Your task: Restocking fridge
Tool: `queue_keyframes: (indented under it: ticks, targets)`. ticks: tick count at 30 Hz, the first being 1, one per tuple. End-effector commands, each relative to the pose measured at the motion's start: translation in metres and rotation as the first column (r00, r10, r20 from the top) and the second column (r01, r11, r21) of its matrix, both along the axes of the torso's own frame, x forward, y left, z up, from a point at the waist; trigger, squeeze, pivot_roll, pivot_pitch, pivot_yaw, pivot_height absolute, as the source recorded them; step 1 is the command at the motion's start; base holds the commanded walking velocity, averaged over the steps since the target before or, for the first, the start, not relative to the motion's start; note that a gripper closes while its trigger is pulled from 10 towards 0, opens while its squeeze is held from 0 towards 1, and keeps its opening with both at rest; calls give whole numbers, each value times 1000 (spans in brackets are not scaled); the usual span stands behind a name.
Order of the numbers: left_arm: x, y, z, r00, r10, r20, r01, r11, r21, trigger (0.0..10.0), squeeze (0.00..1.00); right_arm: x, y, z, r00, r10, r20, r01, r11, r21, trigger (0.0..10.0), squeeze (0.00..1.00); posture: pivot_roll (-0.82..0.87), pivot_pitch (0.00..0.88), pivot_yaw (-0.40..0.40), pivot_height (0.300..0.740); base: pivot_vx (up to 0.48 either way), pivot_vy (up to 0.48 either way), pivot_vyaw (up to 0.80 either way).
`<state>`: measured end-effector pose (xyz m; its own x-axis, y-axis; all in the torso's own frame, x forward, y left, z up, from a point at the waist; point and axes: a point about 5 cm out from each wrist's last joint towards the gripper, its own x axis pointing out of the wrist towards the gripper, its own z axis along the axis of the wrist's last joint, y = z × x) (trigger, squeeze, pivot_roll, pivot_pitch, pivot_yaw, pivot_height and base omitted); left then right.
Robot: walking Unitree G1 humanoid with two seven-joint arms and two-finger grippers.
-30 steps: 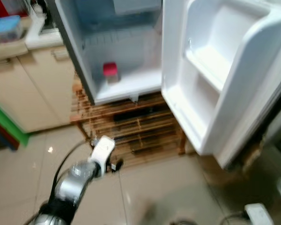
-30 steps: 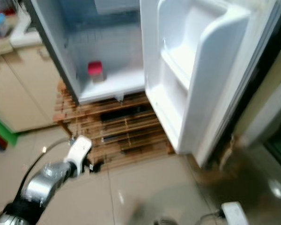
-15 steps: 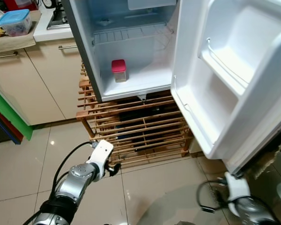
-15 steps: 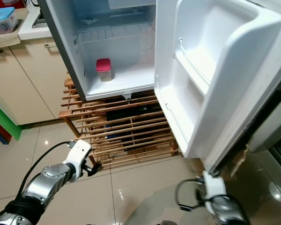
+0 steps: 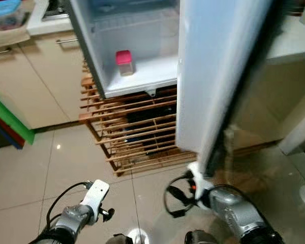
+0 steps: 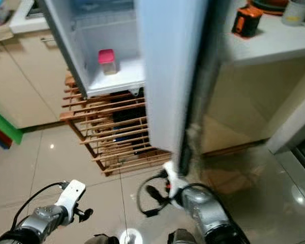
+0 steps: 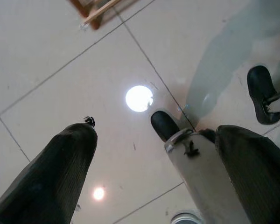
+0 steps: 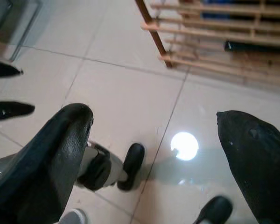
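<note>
The small fridge (image 5: 142, 76) stands open on a wooden slat rack (image 5: 137, 127). A jar with a red lid (image 5: 124, 62) sits on its bottom shelf. The white door (image 5: 213, 76) juts toward me with a plain flat face showing. My right arm (image 5: 229, 203) is just below the door's lower corner, and my right gripper (image 8: 154, 116) is open over the floor tiles, holding nothing. My left arm (image 5: 86, 208) hangs low at the left, and my left gripper (image 7: 156, 130) is open, pointing at the floor and my own feet.
Beige cabinets (image 5: 30, 76) stand left of the fridge, with a green strip (image 5: 10, 119) low beside them. A counter (image 6: 274, 40) on the right carries an orange and black object (image 6: 245, 20). Glossy tiled floor (image 5: 66, 157) lies in front.
The view has shifted. The door's inner shelves no longer show and the counter on the right has come into sight. My right arm has risen to the door's lower corner, and my left arm has dropped.
</note>
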<state>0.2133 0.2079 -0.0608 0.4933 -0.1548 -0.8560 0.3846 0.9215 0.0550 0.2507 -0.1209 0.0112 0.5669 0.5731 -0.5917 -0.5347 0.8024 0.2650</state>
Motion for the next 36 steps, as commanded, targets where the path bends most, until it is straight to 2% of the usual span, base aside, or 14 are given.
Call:
queue_keyframes:
  ticks: [1,5,13,17,23,33,36]
  targets:
    - [-1,5,0,1000,16,4,-16,1000,13,10000,0,48,10,97,903,29,429,-67,995,74,10000,0,-93,0,32,740,0,0,0]
    - [1,6,1,1000,17,13,-17,1000,11,10000,0,45,-1,90,922,18,386,-31,999,28,10000,0,-92,0,30,740,0,0,0]
    - [3,5,1,1000,1,28,-1,1000,12,10000,0,32,-6,71,952,20,307,-20,1000,-5,10000,0,-107,0,35,740,0,0,0]
    - [2,6,1,1000,-1,31,0,1000,13,10000,0,31,-9,69,955,13,297,-9,1000,-15,10000,0,-110,0,37,740,0,0,0]
    - [0,6,0,1000,-3,31,2,1000,17,10000,0,26,-25,44,972,-24,235,45,995,-85,10000,0,-109,0,34,740,0,0,0]
    - [-1,6,-1,999,2,36,-3,1000,13,10000,0,26,-46,25,972,-95,214,133,976,-171,10000,0,-107,0,31,740,0,0,0]
    - [-1,5,-1,999,5,40,-5,1000,10,10000,0,24,-56,13,973,-131,190,171,963,-210,10000,0,-106,0,29,740,0,0,0]
